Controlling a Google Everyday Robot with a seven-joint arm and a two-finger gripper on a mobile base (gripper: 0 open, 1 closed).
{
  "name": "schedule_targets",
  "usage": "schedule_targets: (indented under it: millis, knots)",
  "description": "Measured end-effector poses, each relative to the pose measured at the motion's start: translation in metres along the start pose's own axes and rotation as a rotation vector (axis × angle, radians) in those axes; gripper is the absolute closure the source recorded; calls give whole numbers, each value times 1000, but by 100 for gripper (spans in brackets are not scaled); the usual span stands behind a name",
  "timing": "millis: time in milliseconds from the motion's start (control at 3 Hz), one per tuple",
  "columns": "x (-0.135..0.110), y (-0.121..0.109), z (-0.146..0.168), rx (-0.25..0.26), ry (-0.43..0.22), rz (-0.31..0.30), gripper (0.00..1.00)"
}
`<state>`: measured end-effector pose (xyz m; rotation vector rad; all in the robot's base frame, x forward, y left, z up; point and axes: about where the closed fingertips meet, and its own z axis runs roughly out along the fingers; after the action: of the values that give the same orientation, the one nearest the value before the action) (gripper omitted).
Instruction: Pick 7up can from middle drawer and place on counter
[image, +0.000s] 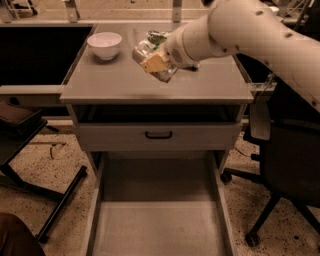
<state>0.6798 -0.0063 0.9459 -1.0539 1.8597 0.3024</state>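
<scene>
The claw holds the can over the counter.
Closest to us, the wide grey metal middle drawer (157, 230) is pulled all the way out, with low walls on both sides and a bare flat floor. Behind it is a shut grey drawer front with a black handle (158, 134). Above that is the front edge of the flat grey counter (115, 80), with lots of bare room on its front and left parts. The white robot's gripper (155, 64) is just above the middle of the counter, squeezed tight on the small silvery 7up can (144, 50), which is tipped over sideways. Farther back sit a round white bowl (105, 44) near the left rail and a dark green spotty can-sized thing (157, 36). A black office chair (290, 165) stands close on the right.
</scene>
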Motion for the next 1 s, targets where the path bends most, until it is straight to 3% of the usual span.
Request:
schedule_targets:
  millis: [1000]
  knots:
    - [22,-35,100,45,166,24,100]
